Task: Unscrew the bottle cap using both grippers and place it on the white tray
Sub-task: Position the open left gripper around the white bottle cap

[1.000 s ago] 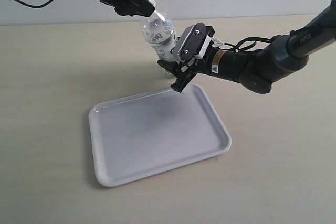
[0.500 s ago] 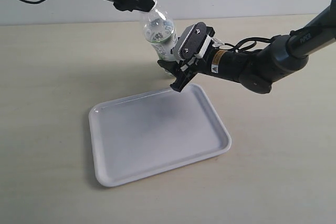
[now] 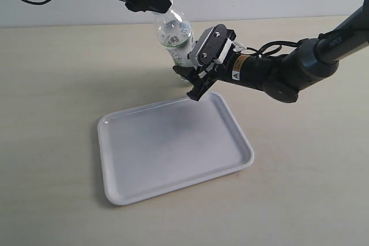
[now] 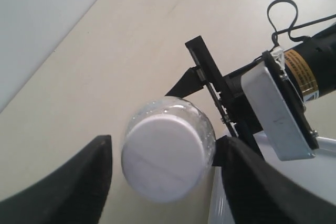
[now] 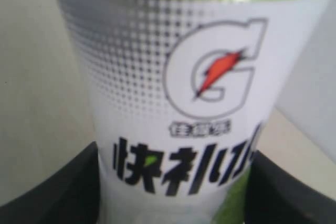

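Beige tabletop (image 3: 57, 84), unscrewing pending: right gripper (image 3: 187, 83) clamps the bottle (image 3: 176, 41), left gripper (image 4: 167, 145) straddles the bottle cap (image 4: 163, 161), jaws wide, and should next pinch and twist it.

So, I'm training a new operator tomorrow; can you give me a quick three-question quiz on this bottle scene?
1. True or false: the bottle cap sits on the bottle.
2. What grips the bottle's label? A) left end effector B) right end effector
3. Fill in: the left end effector's open jaws flank the ___.
Key: 1 true; 2 B; 3 bottle cap.
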Controlling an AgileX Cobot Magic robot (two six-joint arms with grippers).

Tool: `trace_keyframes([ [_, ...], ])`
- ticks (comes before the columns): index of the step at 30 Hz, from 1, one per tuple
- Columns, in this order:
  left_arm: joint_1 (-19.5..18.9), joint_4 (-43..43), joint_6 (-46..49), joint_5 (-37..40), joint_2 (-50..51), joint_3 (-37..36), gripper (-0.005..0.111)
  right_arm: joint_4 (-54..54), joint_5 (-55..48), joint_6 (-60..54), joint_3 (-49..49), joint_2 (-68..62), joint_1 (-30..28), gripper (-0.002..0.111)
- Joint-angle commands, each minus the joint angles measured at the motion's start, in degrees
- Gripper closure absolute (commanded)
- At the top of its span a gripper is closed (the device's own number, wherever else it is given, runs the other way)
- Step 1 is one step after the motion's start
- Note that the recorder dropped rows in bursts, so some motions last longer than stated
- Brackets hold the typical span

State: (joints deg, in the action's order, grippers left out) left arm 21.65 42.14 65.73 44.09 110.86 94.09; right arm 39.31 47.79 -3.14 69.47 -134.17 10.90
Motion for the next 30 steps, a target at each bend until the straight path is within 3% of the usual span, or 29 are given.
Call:
trace_keyframes([
  [1,0.21,0.86,-0.20,-0.31,-0.09,0.07,0.047,-0.31,2.98,0.21,0.31,0.38,-0.28,0.108],
  [30,0.21,0.86,-0.20,-1.38,0.50,0.07,0.047,-0.42,2.86,0.21,0.31,0.38,-0.28,0.108],
])
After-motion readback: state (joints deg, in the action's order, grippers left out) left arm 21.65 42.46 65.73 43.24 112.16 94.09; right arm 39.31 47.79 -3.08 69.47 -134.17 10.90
